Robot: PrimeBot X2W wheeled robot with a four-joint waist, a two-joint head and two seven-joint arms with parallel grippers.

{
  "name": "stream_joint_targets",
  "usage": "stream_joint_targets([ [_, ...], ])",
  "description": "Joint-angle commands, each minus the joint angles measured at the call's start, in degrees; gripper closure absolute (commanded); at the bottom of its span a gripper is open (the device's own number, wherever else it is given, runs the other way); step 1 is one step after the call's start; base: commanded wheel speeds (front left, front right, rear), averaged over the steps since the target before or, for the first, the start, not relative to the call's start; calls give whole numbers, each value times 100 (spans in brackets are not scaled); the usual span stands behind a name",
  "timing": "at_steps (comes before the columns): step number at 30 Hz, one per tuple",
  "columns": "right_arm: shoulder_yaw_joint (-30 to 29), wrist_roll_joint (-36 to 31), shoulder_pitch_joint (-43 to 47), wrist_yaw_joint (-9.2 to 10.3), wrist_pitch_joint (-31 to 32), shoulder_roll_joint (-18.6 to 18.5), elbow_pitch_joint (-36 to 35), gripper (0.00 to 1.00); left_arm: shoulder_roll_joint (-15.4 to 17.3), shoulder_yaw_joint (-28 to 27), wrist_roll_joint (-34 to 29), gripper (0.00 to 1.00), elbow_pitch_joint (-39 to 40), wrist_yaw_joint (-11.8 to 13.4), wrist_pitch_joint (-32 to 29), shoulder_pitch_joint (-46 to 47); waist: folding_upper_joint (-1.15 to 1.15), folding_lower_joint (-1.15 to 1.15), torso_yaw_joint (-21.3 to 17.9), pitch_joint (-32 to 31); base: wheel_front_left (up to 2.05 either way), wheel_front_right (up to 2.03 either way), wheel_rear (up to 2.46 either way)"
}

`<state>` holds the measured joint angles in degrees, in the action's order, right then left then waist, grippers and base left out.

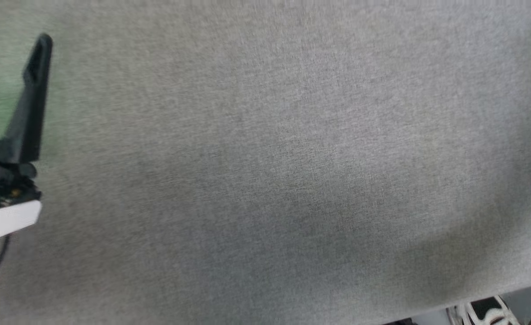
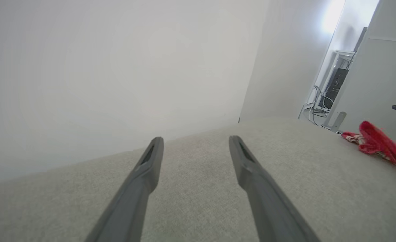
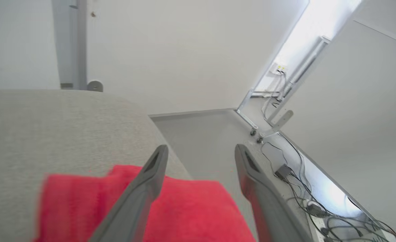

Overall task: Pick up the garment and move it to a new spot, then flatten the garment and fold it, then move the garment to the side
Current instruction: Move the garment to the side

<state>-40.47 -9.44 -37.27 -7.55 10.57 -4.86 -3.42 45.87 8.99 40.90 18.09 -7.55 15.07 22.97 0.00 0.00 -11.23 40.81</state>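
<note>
Right hand (image 3: 200,149): two dark fingers apart, clamped on nothing, poised over the red jersey garment (image 3: 191,208), which lies heaped at the edge of the grey woven-fabric counter (image 3: 49,127). Left hand (image 2: 195,139): fingers apart, empty, well apart from the garment. Assessment: cloth light, limp, likely to sag; pinch a hem or shoulder edge.

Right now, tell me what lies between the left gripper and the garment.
In the left wrist view, nothing but bare grey fabric stretches from the left gripper to the crumpled red garment.
</note>
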Motion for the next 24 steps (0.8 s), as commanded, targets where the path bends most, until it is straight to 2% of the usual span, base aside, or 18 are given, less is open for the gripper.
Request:
stream_joint_targets([
  [1, 377, 33, 166, 14, 52, -93, 54, 0, -172, 44, 1, 0, -171, 15, 10, -138, 0, 0, 216, -421, 0, 0, 0],
  [5, 884, 120, 347, 14, 117, -157, 179, 0, -488, 142, -49, 0, -460, 14, 11, -282, 0, 0, 439, -810, 0, 0, 0],
  [14, 2053, 346, 1114, 13, 61, -106, 525, 0, -1472, 426, -119, 0, -1321, 14, 11, -676, 0, 0, 1282, -1946, 0, 0, 0],
  [15, 2271, 421, 1306, 14, 27, -91, 635, 0, -1663, 398, -138, 0, -1484, 15, 11, -787, 0, 0, 1447, -2143, 0, 0, 0],
  [24, 3242, 888, 1947, 14, -378, -117, 1121, 0, -2139, 244, -443, 0, -2065, 15, 10, -1462, 0, 0, 1935, -2859, 0, 0, 0],
])
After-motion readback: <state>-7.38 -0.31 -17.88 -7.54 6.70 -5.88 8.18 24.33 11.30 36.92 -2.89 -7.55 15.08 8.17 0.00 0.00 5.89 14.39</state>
